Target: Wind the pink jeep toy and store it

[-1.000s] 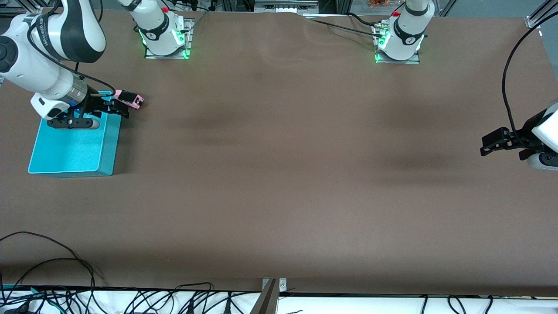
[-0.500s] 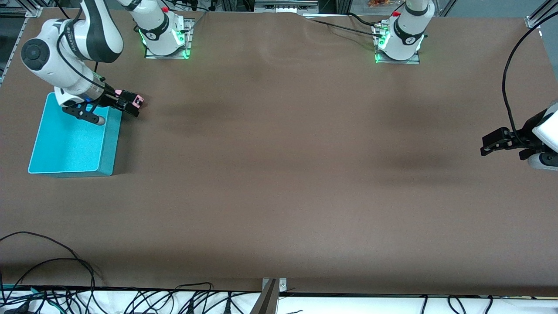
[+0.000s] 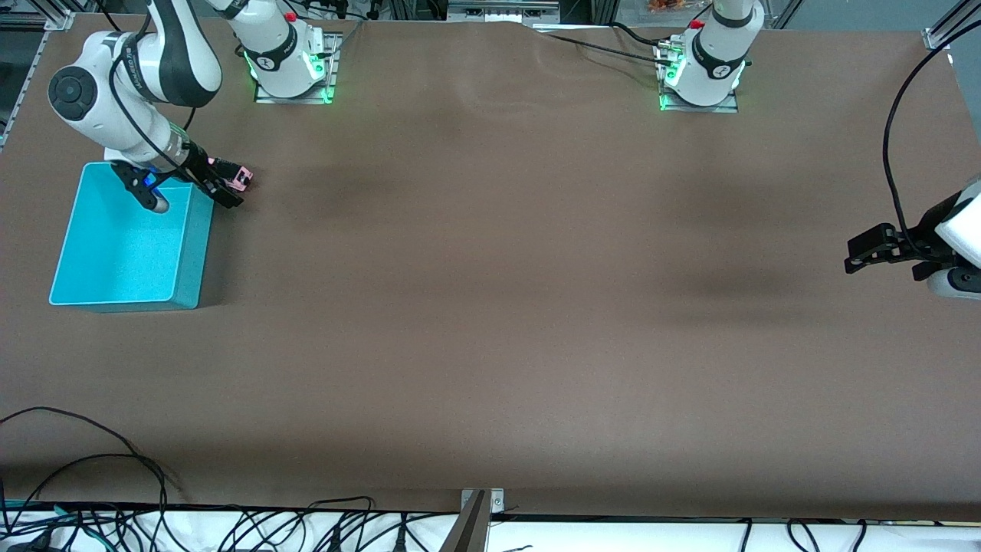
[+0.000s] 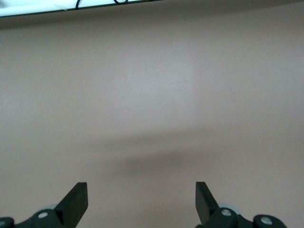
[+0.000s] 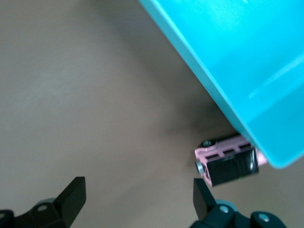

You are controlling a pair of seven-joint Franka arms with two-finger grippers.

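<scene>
Beside turquoise bin [image 3: 130, 245], pink jeep toy [image 3: 232, 175] sat ungrasped; right gripper [image 3: 201, 186] gaped empty, left gripper [image 3: 874, 251] waited open; next: straddle, grasp.

The brown tabletop [image 3: 490, 307] lies open; only the turquoise bin [image 3: 130, 253] and pink jeep toy [image 3: 234, 176] crowd its right-arm end.

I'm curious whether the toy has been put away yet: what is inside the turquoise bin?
Nothing shows on the bin's visible turquoise floor. The right gripper and its wrist cover one corner. The pink jeep toy sits outside on the table, beside that corner.
</scene>
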